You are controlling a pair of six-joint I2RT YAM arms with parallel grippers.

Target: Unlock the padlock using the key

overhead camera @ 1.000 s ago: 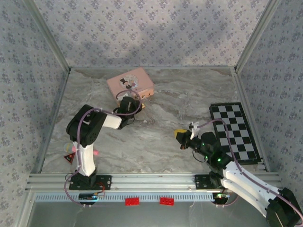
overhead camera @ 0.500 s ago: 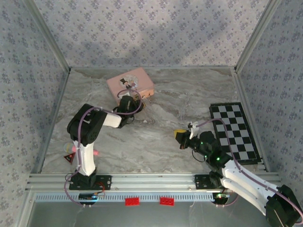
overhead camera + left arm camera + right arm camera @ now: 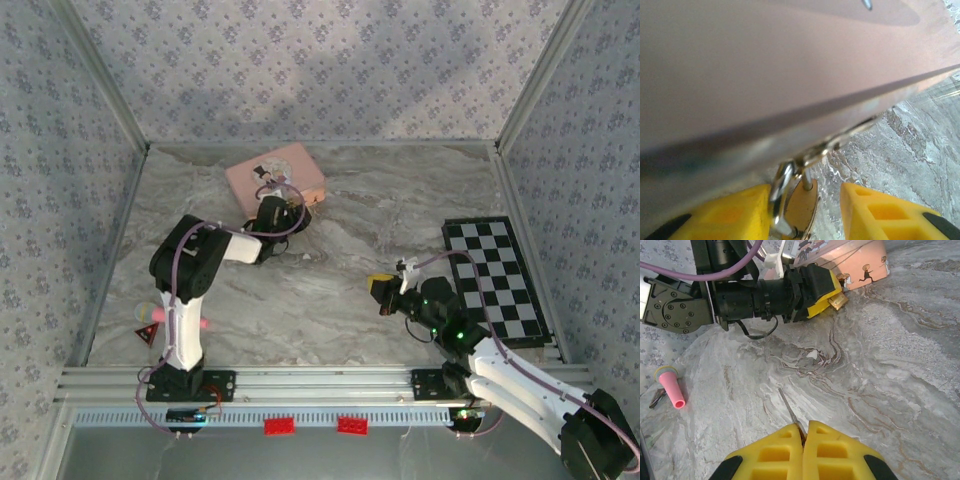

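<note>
Padlock (image 3: pixel 838 301) hangs at box (image 3: pixel 262 177) front edge, btwn L gripper (image 3: pixel 807 212) fingers, which stand apart, not clamping it. R gripper (image 3: pixel 805 432) is clenched on key (image 3: pixel 789 412), well apart. Padlock prob. light, stiff, slick, swings freely; pinch flat body sides, not shackle.

Right gripper (image 3: pixel 805 430), yellow fingers pressed together on a thin key (image 3: pixel 789 409), over the marbled desk (image 3: pixel 890 370). Beyond it, left gripper (image 3: pixel 832 289) at the brass padlock (image 3: pixel 838 301) by the pink box (image 3: pixel 860 265). Pink cone (image 3: pixel 670 387) lying at left.
</note>
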